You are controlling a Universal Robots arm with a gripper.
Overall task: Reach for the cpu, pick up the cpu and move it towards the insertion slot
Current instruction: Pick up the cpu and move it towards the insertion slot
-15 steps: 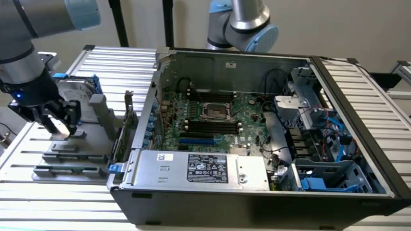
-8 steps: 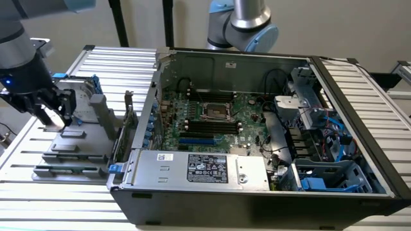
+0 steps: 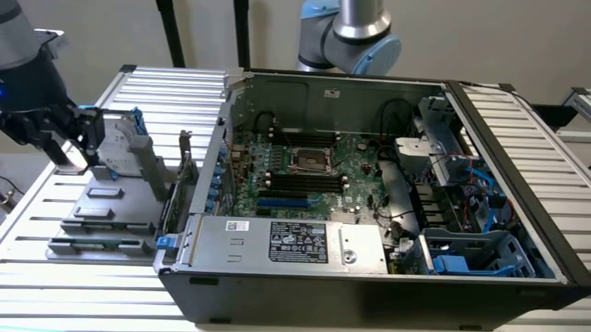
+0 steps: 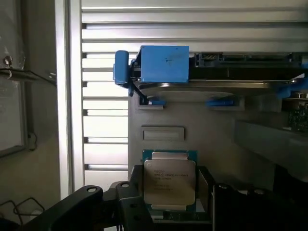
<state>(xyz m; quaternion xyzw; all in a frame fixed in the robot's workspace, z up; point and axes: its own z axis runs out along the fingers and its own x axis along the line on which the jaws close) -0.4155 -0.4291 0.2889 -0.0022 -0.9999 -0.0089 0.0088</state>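
The cpu (image 4: 169, 180), a small square chip with a shiny silver top and a green rim, lies flat between my gripper's black fingers (image 4: 132, 207), which sit tight against two opposite sides of it. My gripper (image 4: 170, 199) is shut on the chip just over the grey fixture plate (image 4: 159, 115). In the exterior view the gripper (image 3: 66, 160) is low over that fixture (image 3: 102, 207) at the exterior view's left, outside the computer case. The insertion slot (image 3: 308, 160), a silver-framed square socket, sits on the green motherboard inside the open case, well to the right of the gripper.
An upright silver hard drive with blue rails (image 3: 115, 135) (image 4: 211, 72) stands on the fixture just beyond the chip. The open black case wall (image 3: 198, 180) lies between fixture and motherboard. Black memory slots (image 3: 305, 183) flank the socket. The arm's elbow (image 3: 356, 31) hangs above the case's far side.
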